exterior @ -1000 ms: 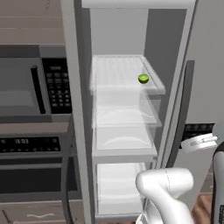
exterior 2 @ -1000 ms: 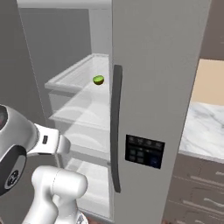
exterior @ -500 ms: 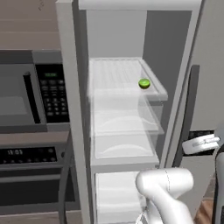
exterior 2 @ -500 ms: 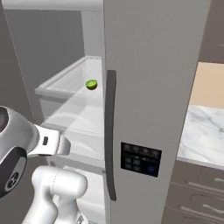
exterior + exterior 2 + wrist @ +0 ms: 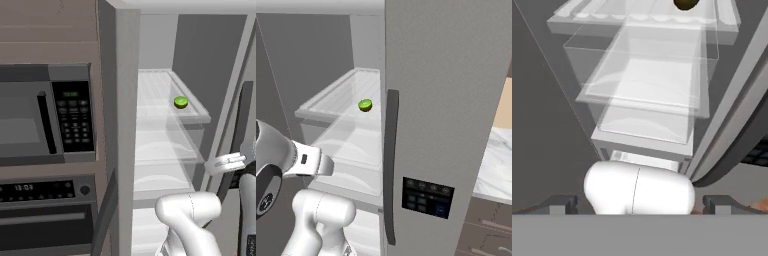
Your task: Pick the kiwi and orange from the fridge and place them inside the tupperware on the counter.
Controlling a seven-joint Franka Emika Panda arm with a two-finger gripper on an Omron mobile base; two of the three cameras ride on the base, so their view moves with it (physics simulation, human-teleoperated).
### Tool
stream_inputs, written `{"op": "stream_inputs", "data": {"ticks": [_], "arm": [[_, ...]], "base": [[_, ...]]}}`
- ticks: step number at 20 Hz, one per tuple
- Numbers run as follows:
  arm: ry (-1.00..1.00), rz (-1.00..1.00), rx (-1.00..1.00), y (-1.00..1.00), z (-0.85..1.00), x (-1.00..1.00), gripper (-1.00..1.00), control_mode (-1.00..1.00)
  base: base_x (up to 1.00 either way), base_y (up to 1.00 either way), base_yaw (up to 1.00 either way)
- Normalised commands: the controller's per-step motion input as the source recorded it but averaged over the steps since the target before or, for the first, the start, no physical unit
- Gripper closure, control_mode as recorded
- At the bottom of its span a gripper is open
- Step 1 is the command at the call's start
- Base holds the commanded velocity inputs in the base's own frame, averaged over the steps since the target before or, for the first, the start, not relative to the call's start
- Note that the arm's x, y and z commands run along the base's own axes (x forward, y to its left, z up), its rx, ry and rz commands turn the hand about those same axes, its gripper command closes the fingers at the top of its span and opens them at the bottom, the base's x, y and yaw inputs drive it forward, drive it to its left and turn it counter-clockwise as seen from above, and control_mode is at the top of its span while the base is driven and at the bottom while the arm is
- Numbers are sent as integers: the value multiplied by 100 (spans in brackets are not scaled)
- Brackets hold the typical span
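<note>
Kiwi sits on the upper ribbed shelf inside the open fridge, near that shelf's front right corner as I look in from the left base camera. It is a small halved fruit with a bright lime-green face turned upward and a darker olive rim of skin below. It looks nearly round, so I cannot pick out a long axis or say it points any way other than cut side up. From the right base camera I see the same kiwi close to the shelf's front edge, just left of the long dark door handle. In the hand camera only its dark underside shows at the top edge, above two clear shelves stacked below it.

My gripper's two dark finger tips rise far apart at the bottom of the hand camera, so the claw is spread wide and holds nothing. A microwave stands left of the fridge.
</note>
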Motion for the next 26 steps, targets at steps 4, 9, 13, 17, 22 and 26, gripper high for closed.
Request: {"op": "stream_inputs", "data": {"ticks": [4,9,13,17,22,26], "arm": [[5,-16,-6,18,0,22,-100,-100],[1,-10,-1,-10,1,35,-100,-100],[0,-3,0,-35,3,37,-100,-100],[0,-7,0,-11,0,53,-100,-100],[0,-11,0,6,9,48,-100,-100],[0,-16,0,9,11,28,-100,-100]], "base": [[0,0,0],[0,0,0],[0,0,0],[0,0,0],[0,0,0],[0,0,0]]}}
